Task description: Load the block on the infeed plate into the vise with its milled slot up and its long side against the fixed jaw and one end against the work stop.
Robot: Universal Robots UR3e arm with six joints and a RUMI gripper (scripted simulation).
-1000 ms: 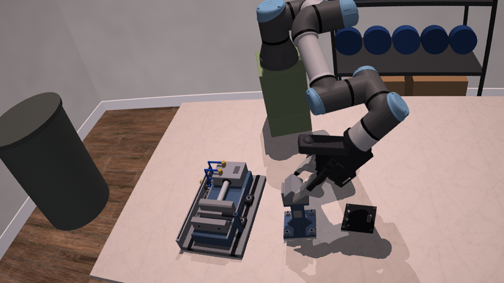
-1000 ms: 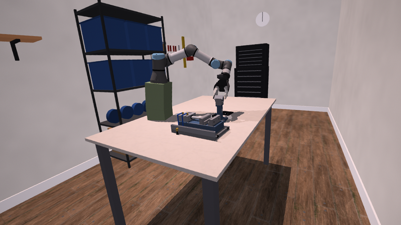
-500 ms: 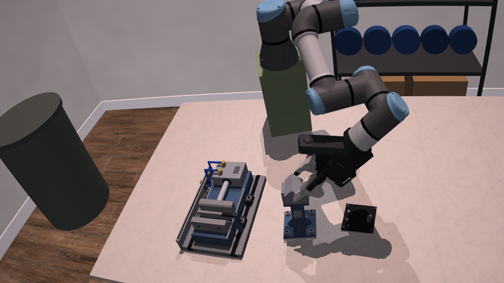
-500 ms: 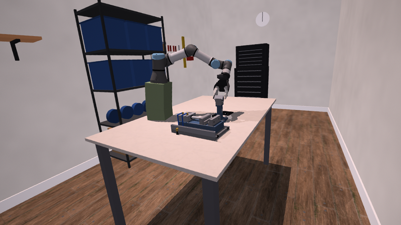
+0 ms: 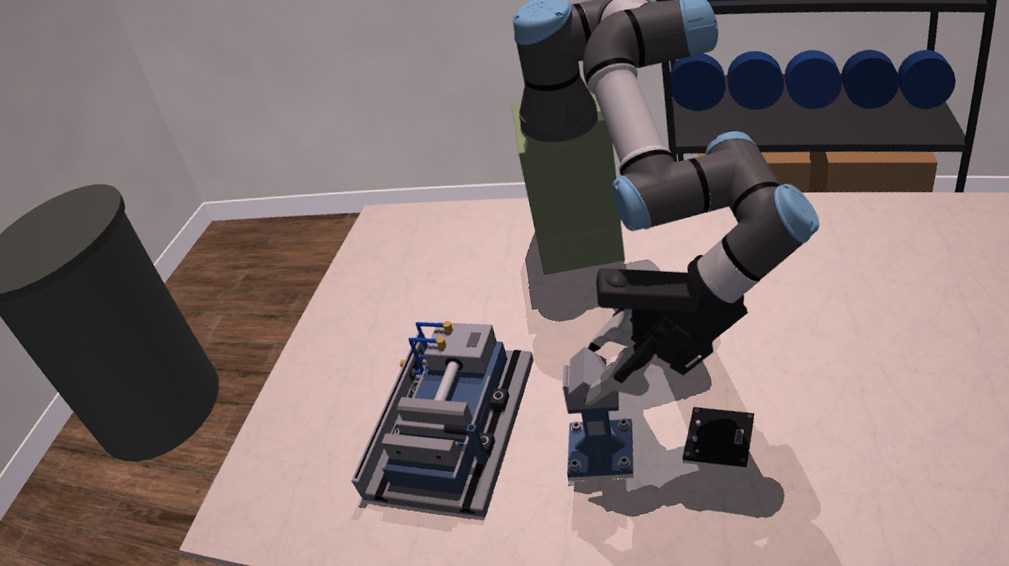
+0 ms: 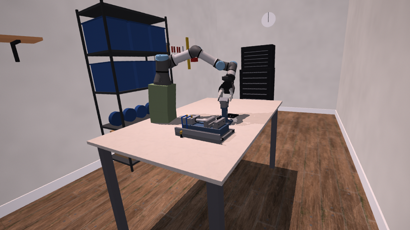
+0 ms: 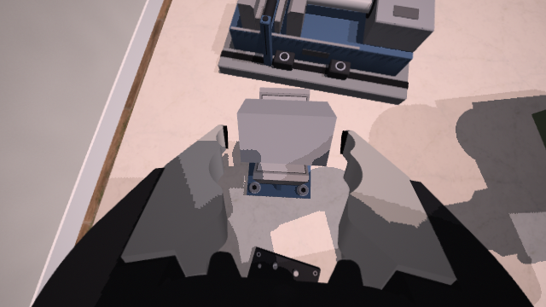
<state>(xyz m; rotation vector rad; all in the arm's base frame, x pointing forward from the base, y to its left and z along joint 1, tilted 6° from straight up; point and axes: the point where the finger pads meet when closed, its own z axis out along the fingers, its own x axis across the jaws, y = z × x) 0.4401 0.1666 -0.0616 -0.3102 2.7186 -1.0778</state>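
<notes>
In V-block (image 7: 279, 181), part (image 7: 285, 128) apparently tilted

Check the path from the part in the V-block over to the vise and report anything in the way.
Nothing visible blocks it. The part rests in the V-block, the open gripper straddling it without touching. Only bare table lies between it and the vise, whose jaws stand apart.

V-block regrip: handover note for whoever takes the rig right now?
Pincer: open, holding nothing, its fingers apart from the part on either side.
Part: lying in the V-block, between the vise and the infeed plate.
Vise: open, nothing between the jaws.
Done: part off the plate and laid down for a regrip.
Left: regrasp, seat it slot-up on the low bars, push against fixed jaw and work stop. Slot orientation can't be told from these views.
</notes>
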